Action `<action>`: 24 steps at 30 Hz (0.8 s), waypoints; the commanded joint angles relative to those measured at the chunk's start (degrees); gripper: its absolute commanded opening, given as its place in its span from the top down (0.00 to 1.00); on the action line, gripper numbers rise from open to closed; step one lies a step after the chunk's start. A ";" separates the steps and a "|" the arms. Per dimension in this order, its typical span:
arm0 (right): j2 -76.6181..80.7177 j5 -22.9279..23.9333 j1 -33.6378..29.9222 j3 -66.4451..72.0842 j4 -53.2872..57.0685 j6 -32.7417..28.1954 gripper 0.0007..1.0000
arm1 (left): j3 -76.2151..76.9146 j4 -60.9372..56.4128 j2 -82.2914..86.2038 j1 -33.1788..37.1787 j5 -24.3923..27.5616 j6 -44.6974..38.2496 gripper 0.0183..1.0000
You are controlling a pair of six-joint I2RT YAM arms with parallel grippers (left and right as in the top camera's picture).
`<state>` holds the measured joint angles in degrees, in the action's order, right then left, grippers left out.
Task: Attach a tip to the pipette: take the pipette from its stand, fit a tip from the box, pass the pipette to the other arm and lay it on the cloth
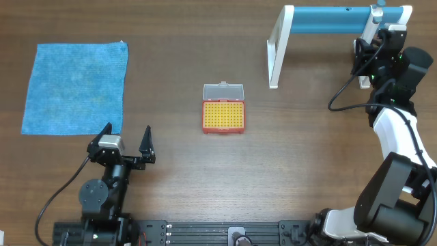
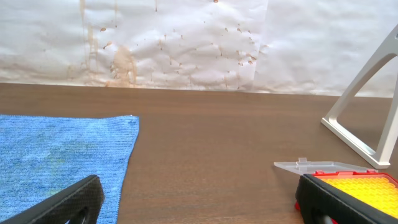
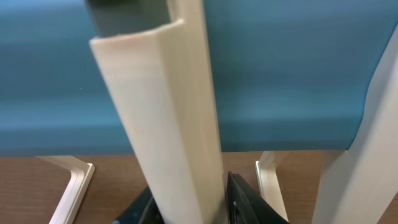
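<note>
Cream pipette (image 3: pixel 180 124) pinched between right jaws, not yet lifted off stand (image 1: pixel 321 19); left jaws spread, cloth (image 1: pixel 75 85) just ahead of them. Remaining: tip from box (image 1: pixel 223 116), handover, laying on cloth.

Bare surface (image 1: pixel 171 178) rings the tip box (image 1: pixel 223 116), leaving room for a hand on every side. Left of the box lies only the flat cloth (image 1: pixel 75 89). Up and right of the box rises the stand (image 1: pixel 274 55), the one tall obstacle. At its end farthest from the box the right hand (image 3: pixel 189 202) sits cramped, fingers tight against the pipette (image 3: pixel 165 118), stand legs close by.
</note>
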<state>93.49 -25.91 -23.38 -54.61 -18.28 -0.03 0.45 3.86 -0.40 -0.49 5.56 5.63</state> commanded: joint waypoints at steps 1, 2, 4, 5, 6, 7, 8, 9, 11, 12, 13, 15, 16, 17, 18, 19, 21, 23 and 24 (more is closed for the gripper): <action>0.59 -0.74 -0.17 -0.92 -0.24 0.26 0.77 | -0.13 0.33 0.20 -0.28 -0.59 -0.76 0.00; 0.59 -0.74 -0.17 -0.92 -0.24 0.26 0.79 | -0.13 0.33 0.22 -0.28 -0.59 -0.76 0.00; 0.59 -0.76 -0.17 -0.92 -0.24 0.26 0.89 | -0.13 0.33 0.22 -0.28 -0.59 -0.76 0.00; 0.52 -0.76 -0.17 -0.92 -0.20 0.26 0.91 | -0.13 0.33 0.20 -0.28 -0.59 -0.76 0.00; 0.31 -0.76 -0.17 -0.92 0.00 0.26 0.91 | -0.13 0.33 0.20 -0.28 -0.59 -0.76 0.00; -0.66 -0.76 -0.17 -0.92 0.42 0.26 0.92 | -0.13 0.33 0.22 -0.28 -0.59 -0.76 0.00; -1.40 -0.74 -0.17 -0.92 0.61 0.24 0.92 | -0.13 0.33 0.20 -0.28 -0.59 -0.76 0.00; -3.13 -0.74 -0.17 -0.92 1.07 0.24 0.92 | -0.13 0.33 0.20 -0.28 -0.59 -0.76 0.00; -6.95 -0.74 -0.17 -0.92 1.75 0.22 0.92 | -0.13 0.33 0.20 -0.28 -0.59 -0.76 0.00; -8.94 -0.72 -0.17 -0.92 2.32 0.22 0.92 | -0.13 0.33 0.20 -0.28 -0.59 -0.76 0.00; -11.63 -0.72 -0.17 -0.92 3.34 0.22 0.92 | -0.13 0.33 0.20 -0.28 -0.59 -0.76 0.00; -18.01 -0.96 -0.09 -0.92 7.52 0.24 0.92 | -0.13 0.33 0.20 -0.28 -0.59 -0.76 0.00; -20.74 -4.81 0.00 -0.92 8.87 0.28 0.92 | -0.13 0.33 0.20 -0.28 -0.59 -0.76 0.00; -22.47 -9.92 0.22 -0.87 8.98 0.52 0.92 | -0.13 0.33 0.20 -0.28 -0.59 -0.76 0.00; -23.91 -13.97 1.16 -0.81 8.94 1.79 0.92 | -0.13 0.33 0.20 -0.28 -0.59 -0.76 0.00; -25.53 -18.23 4.37 -0.57 8.85 3.48 0.92 | -0.13 0.33 0.20 -0.28 -0.59 -0.76 0.00; -27.32 -20.65 15.15 1.60 8.68 3.43 0.92 | -0.13 0.33 0.20 -0.28 -0.59 -0.76 0.00; -26.93 -19.34 28.46 5.53 4.33 3.43 0.92 | -0.13 0.33 0.20 -0.28 -0.59 -0.76 0.00; -25.86 -16.22 37.11 9.05 -1.62 3.43 0.92 | -0.13 0.33 0.20 -0.28 -0.59 -0.76 0.00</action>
<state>67.02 -44.49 3.18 -50.35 -13.21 2.74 0.45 3.86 -0.43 -0.49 5.54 5.63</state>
